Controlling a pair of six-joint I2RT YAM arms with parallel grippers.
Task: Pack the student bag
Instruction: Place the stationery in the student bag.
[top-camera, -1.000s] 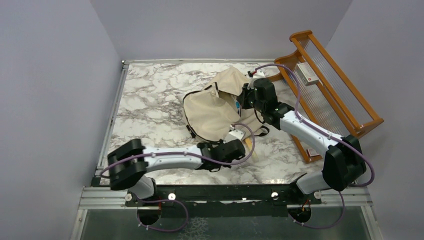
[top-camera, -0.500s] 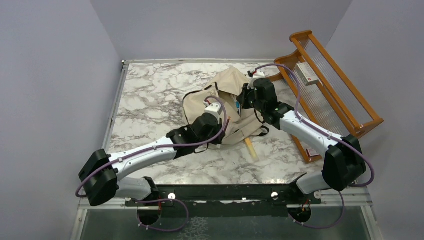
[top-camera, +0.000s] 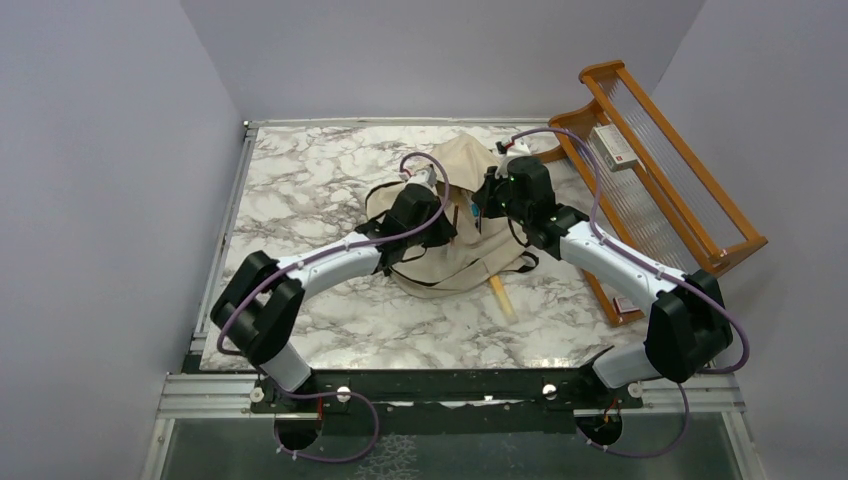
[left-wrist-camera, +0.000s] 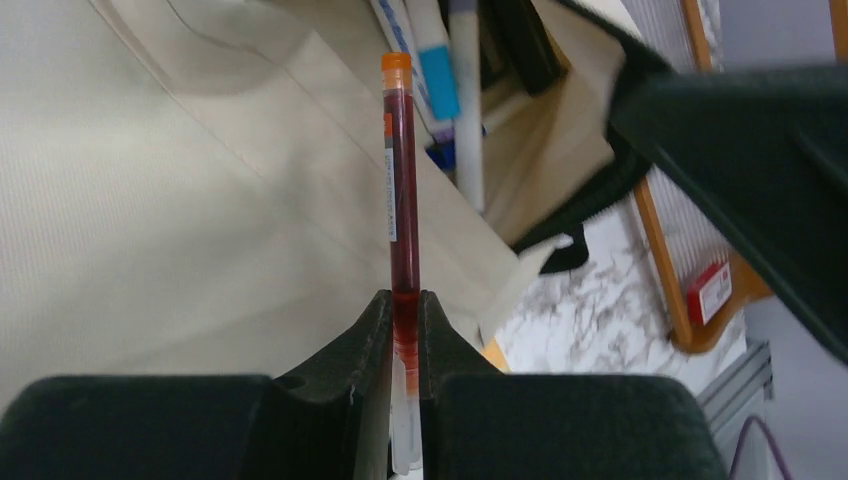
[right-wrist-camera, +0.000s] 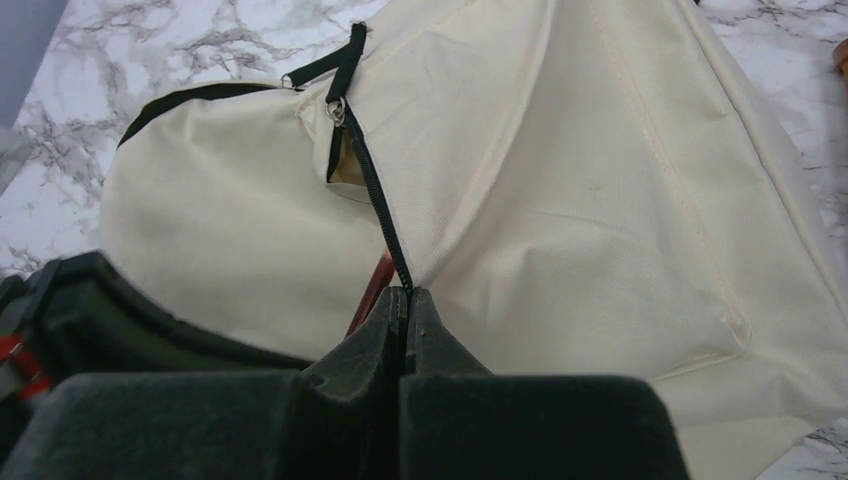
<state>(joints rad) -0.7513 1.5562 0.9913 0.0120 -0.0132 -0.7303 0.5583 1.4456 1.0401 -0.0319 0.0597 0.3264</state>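
The beige student bag (top-camera: 455, 262) lies mid-table with its black-zippered opening lifted. My right gripper (top-camera: 484, 203) is shut on the bag's black zipper edge (right-wrist-camera: 385, 225) and holds the flap up. My left gripper (top-camera: 441, 205) is shut on a red pen with an orange cap (left-wrist-camera: 400, 180), pointing at the bag's opening. Several pens (left-wrist-camera: 455, 90) show inside the opening. The red pen also shows just past the right fingers (right-wrist-camera: 372, 290). The bag's cream fabric (left-wrist-camera: 170, 200) fills the left half of the left wrist view.
A wooden rack (top-camera: 655, 170) with a ribbed clear panel leans at the right; a white and red box (top-camera: 614, 147) rests on it and a small red box (left-wrist-camera: 708, 290) lies at its foot. A yellow pencil-like stick (top-camera: 498, 294) lies on the marble below the bag.
My left arm has swung from the near edge of the bag up and away to its opening, carrying the red pen. The right gripper has kept its hold on the zipper edge.
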